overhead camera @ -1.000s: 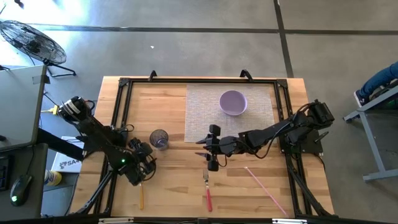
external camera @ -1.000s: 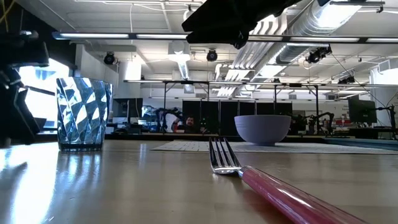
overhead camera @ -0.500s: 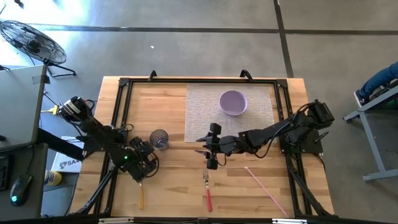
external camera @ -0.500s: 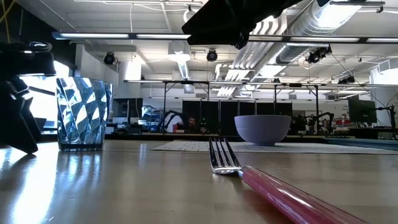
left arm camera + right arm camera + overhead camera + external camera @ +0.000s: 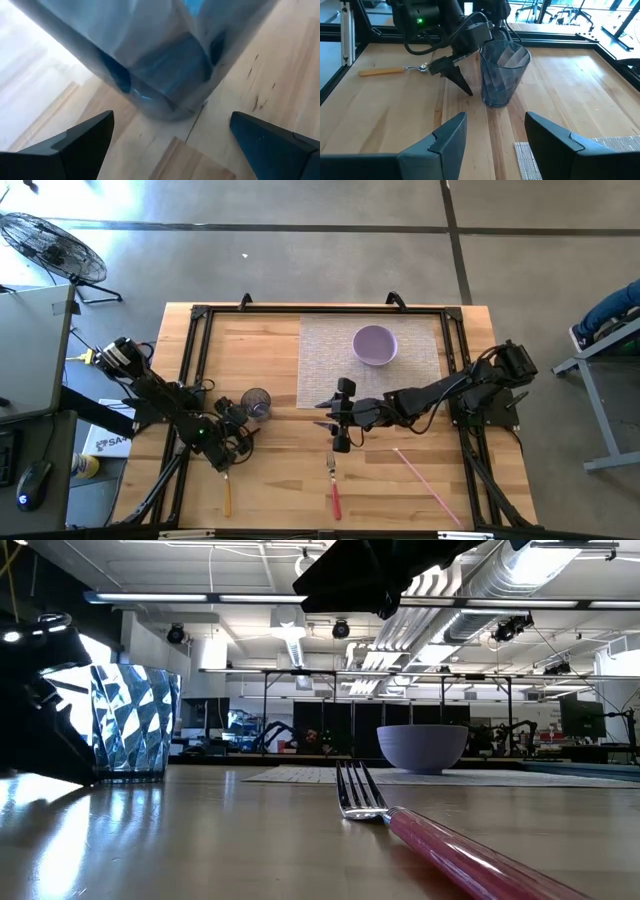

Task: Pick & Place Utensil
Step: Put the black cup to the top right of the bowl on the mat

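A clear faceted cup (image 5: 256,402) stands upright on its base on the wooden table, left of centre. My left gripper (image 5: 243,426) is low beside it, open; in the left wrist view its two fingers (image 5: 85,142) stand on either side of the cup's base (image 5: 165,95), apart from it. A fork with a pink handle (image 5: 334,485) lies flat near the front edge. My right gripper (image 5: 338,426) hovers open above the table's middle, nothing between its fingers. An orange-handled utensil (image 5: 227,496) lies at the front left.
A purple bowl (image 5: 375,345) sits on a woven placemat (image 5: 330,350) at the far middle. A thin pink stick (image 5: 425,483) lies at the front right. A black frame (image 5: 195,330) runs round the table's edges.
My left gripper has sunk toward the tabletop and moved toward the cup, tipping more level. Its fingers now flank the cup's base. The cup, fork and right arm have kept still.
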### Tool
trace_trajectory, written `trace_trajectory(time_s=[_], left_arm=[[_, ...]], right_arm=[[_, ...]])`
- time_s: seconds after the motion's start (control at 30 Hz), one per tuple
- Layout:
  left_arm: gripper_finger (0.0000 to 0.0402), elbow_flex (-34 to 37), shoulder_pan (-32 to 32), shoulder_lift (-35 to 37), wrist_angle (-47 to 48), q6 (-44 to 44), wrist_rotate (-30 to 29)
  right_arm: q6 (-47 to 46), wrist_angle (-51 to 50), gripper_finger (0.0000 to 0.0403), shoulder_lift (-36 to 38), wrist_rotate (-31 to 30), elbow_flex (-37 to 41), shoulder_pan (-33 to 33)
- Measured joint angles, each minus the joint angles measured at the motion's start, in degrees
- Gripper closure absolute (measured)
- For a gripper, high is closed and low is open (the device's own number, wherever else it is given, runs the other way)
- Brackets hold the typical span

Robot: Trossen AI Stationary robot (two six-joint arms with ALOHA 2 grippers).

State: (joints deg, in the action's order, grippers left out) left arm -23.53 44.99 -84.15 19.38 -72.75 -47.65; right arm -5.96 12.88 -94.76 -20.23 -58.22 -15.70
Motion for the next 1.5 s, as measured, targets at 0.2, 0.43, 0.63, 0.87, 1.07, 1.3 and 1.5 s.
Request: trace_trajectory(time_s=[0.2,0.43,0.63,0.87,1.07,1.3,1.5], left_arm=[[0.0001,3.8,0.5,-0.1,-7.2,2.2,-4.8],[0.0001,9.6,0.4,-0.2,-22.7,9.7,-8.5],[0.0002,12.5,0.3,-0.2,-30.0,11.8,-12.5],[0.0003,12.6,0.3,-0.2,-34.8,14.9,-14.7],[0.0003,12.5,0.3,-0.1,-37.7,17.6,-16.3],[0.0003,12.5,0.3,-0.1,-37.9,17.5,-18.1],[0.0003,12.5,0.4,-0.1,-40.7,19.7,-19.3]], right_arm=[[0.0,0.0,0.0208,0.0,-0.2,0.0,0.0],[0.0,0.1,0.0208,0.0,-0.2,0.0,0.0],[0.0,0.1,0.0208,0.0,-0.2,0.0,0.0],[1.0,0.1,0.0208,0.0,-0.7,0.0,0.0],[1.0,0.1,0.0208,0.0,-0.7,0.0,0.1],[1.0,0.1,0.0208,0.0,-0.6,0.0,0.5],[0.9,0.1,0.0208,0.0,0.4,0.0,1.4]])
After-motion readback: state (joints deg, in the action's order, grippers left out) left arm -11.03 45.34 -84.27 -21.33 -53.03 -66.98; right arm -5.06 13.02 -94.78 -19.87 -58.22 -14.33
